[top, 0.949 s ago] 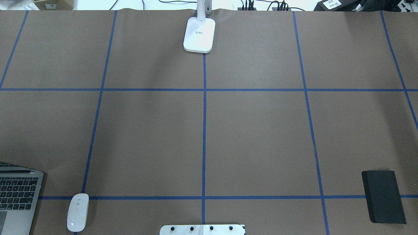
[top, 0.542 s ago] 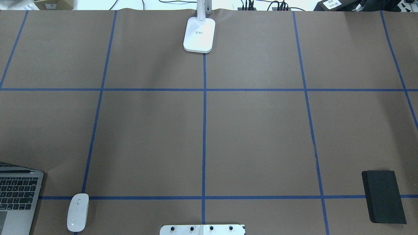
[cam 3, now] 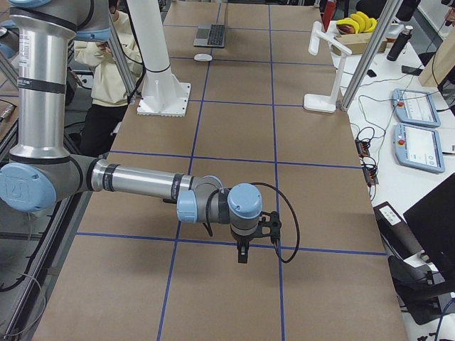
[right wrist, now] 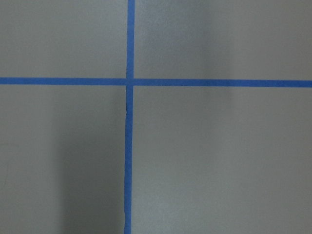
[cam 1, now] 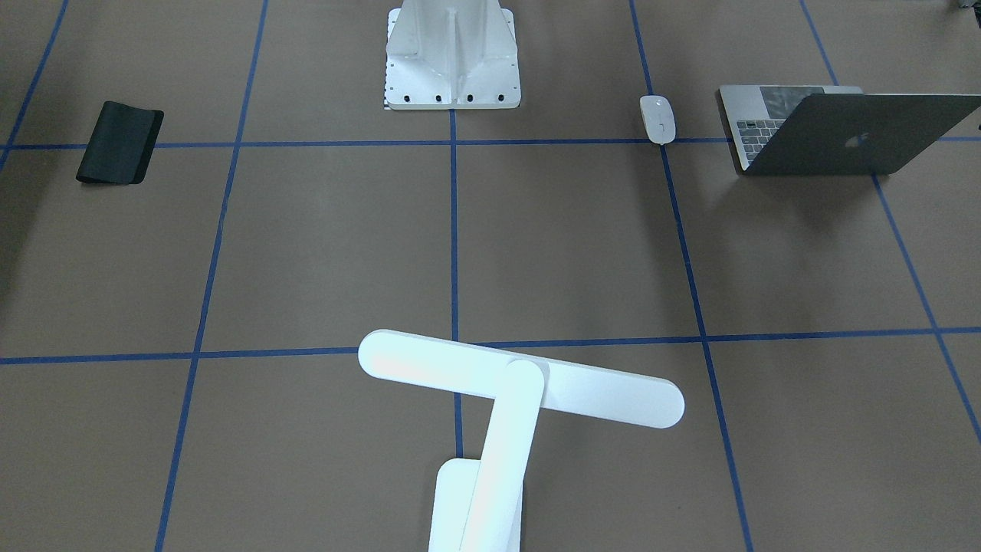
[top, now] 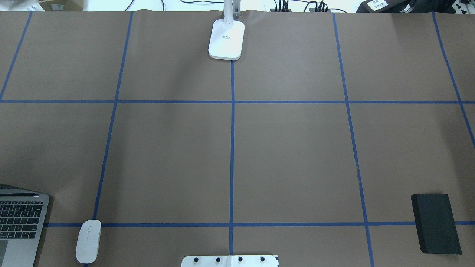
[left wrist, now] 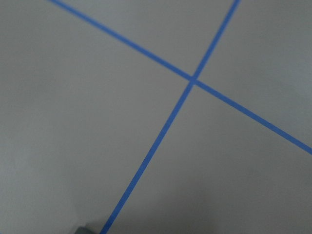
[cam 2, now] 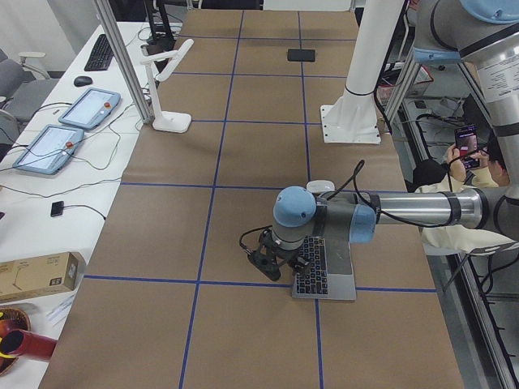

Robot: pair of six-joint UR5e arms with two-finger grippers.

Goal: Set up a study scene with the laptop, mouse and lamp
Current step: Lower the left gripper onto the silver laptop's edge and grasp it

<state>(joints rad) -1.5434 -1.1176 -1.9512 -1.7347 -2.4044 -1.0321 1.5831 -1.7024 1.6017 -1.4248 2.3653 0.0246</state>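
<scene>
In the overhead view the open laptop (top: 20,218) sits at lower left, with the mouse (top: 88,241) just right of it. The lamp (top: 226,39) stands at top centre and a black mat (top: 436,222) lies at lower right. The left gripper (cam 2: 272,263) hangs beside the laptop, and the right gripper (cam 3: 243,252) is well apart from everything. Both grippers' jaws are spread wide open. A careless shove could fold the lid or knock the mouse, and the tall lamp may tip.

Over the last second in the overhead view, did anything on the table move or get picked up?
Nothing visibly changed. The laptop, mouse, lamp and black mat all lie exactly where they were.
</scene>
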